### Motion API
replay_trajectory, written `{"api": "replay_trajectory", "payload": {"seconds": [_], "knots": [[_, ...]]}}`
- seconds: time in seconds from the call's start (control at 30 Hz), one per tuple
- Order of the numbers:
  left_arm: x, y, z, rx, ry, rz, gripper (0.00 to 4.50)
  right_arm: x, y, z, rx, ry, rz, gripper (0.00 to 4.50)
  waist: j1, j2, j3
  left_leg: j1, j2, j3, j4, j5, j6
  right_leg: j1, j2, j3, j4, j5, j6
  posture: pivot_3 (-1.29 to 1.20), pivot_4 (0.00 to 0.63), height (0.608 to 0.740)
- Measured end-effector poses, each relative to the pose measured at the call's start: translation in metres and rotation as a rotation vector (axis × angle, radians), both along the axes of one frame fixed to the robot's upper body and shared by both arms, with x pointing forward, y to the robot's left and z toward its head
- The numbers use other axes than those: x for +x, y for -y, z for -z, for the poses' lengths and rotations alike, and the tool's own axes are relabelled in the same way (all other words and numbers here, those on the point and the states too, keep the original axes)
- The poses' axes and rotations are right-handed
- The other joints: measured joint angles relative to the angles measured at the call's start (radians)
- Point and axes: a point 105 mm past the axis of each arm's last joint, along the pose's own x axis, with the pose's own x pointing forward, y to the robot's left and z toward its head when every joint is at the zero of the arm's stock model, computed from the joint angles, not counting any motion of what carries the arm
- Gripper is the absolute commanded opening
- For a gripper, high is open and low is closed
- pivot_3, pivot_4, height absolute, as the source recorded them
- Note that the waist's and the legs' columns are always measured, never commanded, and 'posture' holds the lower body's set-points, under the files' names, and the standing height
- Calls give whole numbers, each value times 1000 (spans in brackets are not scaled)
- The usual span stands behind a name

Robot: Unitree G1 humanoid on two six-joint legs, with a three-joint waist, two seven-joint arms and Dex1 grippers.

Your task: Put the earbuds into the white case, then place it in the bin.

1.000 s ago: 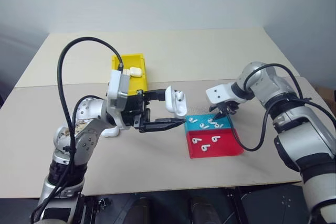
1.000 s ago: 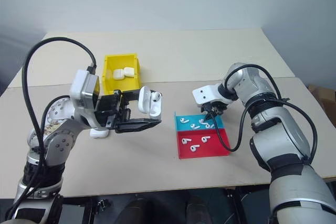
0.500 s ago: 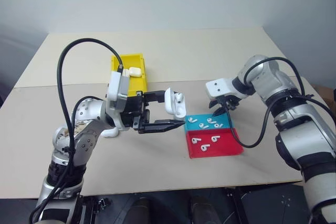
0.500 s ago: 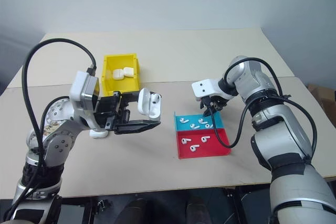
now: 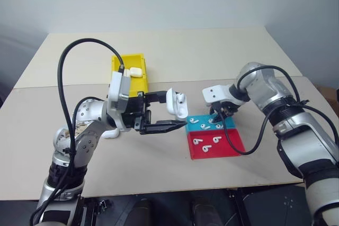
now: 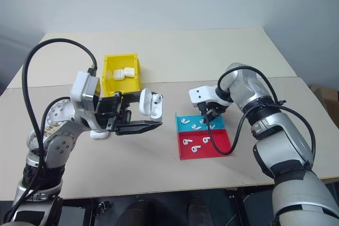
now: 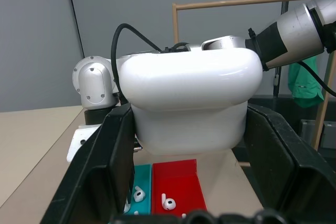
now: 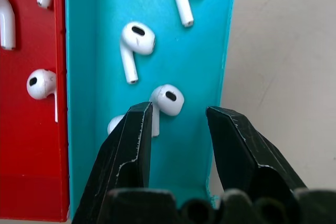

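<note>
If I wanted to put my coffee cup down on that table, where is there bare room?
The far stretch of table behind the yellow bin is bare, as is the near strip in front of the red and cyan tray. It is crowded in the middle, where both hands meet over the tray.

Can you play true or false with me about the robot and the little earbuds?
1. The left hand holds an open white case. True.
2. The yellow bin is empty. False: white cases already lie in it.
3. The right hand is open above earbuds in the blue half of the tray. True.
4. All the earbuds lie in the red half. False: some lie in the blue half too.
5. The held case has an earbud in it. True.
</note>
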Motion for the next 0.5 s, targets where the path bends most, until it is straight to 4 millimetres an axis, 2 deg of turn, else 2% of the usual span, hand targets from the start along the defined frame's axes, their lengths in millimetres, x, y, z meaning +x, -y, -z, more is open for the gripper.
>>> {"api": "replay_trajectory", "payload": {"seconds": [0.27, 0.5], "knots": [[0, 0, 0, -1, -1, -3, 2828, -5, -2, 12, -2, -31, 3, 2056, 1, 0, 0, 0, 0, 0, 0, 0, 0, 0, 0, 0, 0, 0, 0, 0, 150, 740], [1, 0, 0, -2, -1, -9, 2828, -6, -3, 13, -8, -26, -3, 2056, -1, 0, 0, 0, 0, 0, 0, 0, 0, 0, 0, 0, 0, 0, 0, 0, 150, 740]]}}
